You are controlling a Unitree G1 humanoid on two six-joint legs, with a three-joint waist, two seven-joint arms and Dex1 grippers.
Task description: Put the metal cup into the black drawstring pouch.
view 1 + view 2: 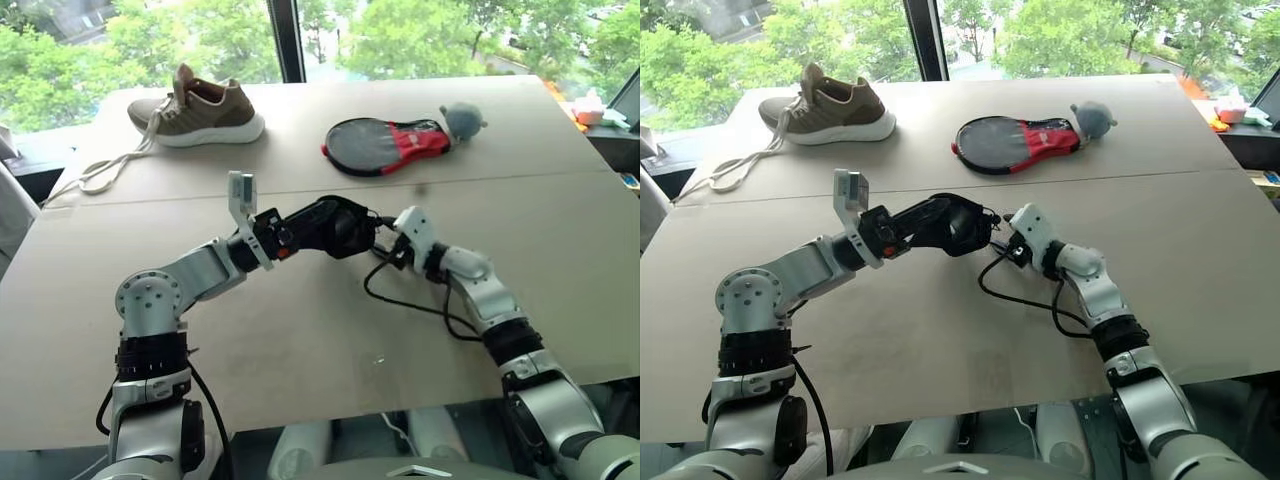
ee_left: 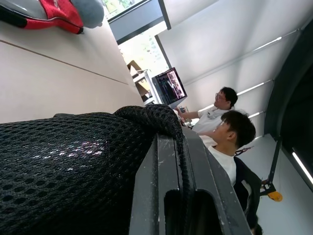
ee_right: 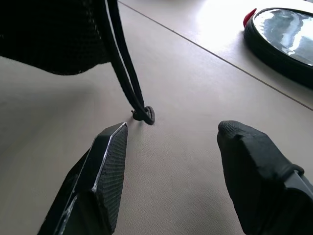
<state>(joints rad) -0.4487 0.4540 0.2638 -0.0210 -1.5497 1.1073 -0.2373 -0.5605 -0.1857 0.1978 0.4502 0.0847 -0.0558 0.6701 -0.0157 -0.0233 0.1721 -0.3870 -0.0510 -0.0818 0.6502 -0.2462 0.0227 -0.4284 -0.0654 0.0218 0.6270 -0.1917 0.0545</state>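
Observation:
The black drawstring pouch (image 1: 335, 225) hangs just above the middle of the table, and my left gripper (image 2: 176, 143) is shut on its mesh edge. Its thin black cord (image 3: 128, 73) dangles down to the tabletop. My right gripper (image 3: 171, 132) is open just to the right of the pouch, low over the table, with the cord's end a little in front of its fingers (image 3: 110, 147) and nothing between them. In the head views that gripper (image 1: 388, 240) almost meets the pouch. The metal cup is out of view.
A brown shoe (image 1: 205, 108) with long white laces lies at the back left. A black-and-red paddle-shaped case (image 1: 385, 145) and a grey plush toy (image 1: 462, 120) lie at the back right. Two people (image 2: 230, 132) sit off to the side of the table.

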